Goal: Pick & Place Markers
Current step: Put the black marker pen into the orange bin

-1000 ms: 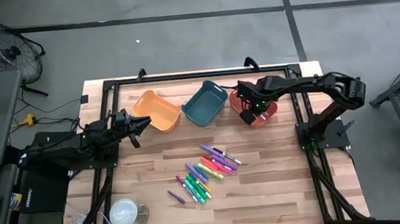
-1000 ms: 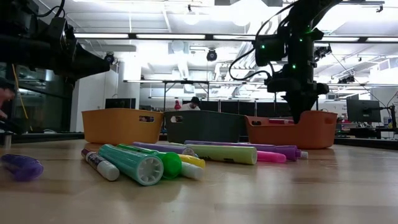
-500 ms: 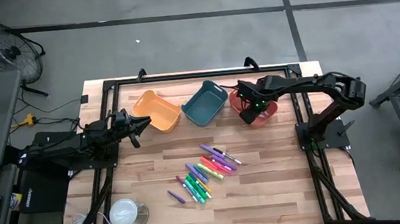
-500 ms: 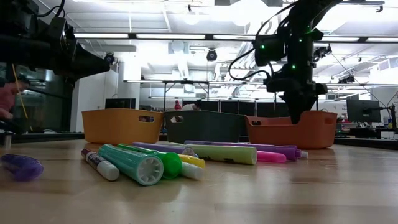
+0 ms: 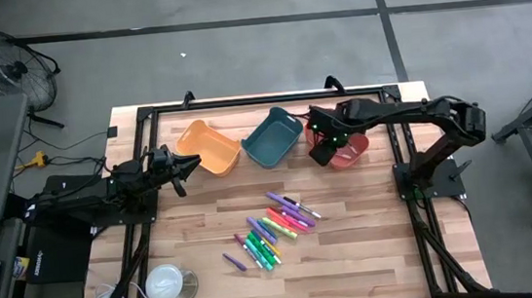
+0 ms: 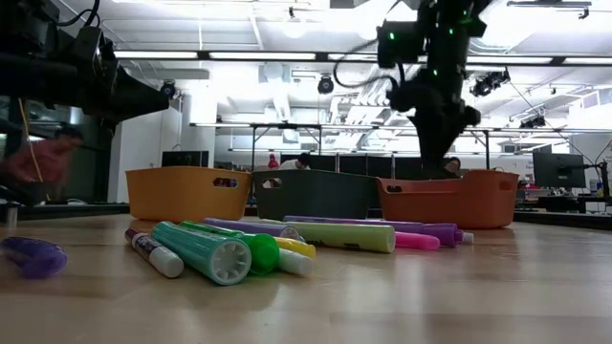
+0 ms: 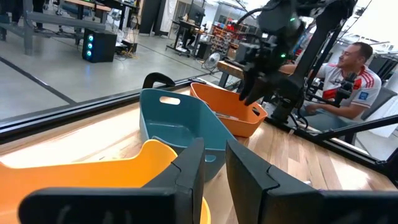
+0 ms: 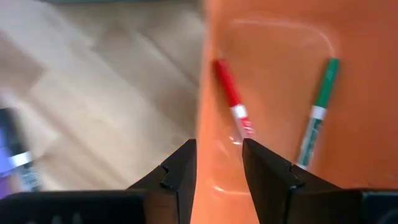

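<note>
Several bright markers (image 5: 274, 228) lie in a loose heap on the wooden table's middle (image 6: 287, 244), and a purple one (image 5: 234, 261) lies apart on the near side. My right gripper (image 5: 321, 153) hangs open, pointing down, over the left rim of the red-orange bin (image 5: 350, 153), with nothing between its fingers (image 8: 217, 165). A red marker (image 8: 230, 99) and a green marker (image 8: 317, 115) lie on that bin's floor. My left gripper (image 5: 189, 163) waits level at the table's left, beside the yellow-orange bin (image 5: 209, 145), its fingers a narrow gap apart (image 7: 214, 171).
A blue bin (image 5: 273, 137) stands between the yellow-orange and red-orange bins along the far side. A white round cup-like thing (image 5: 166, 284) sits at the near left corner. A black frame (image 5: 145, 117) runs around the table's edges. People show in the room beyond the table.
My right gripper has risen above the red-orange bin and shifted a little toward the table's left edge, now over the bin's left rim. My left arm has kept still.
</note>
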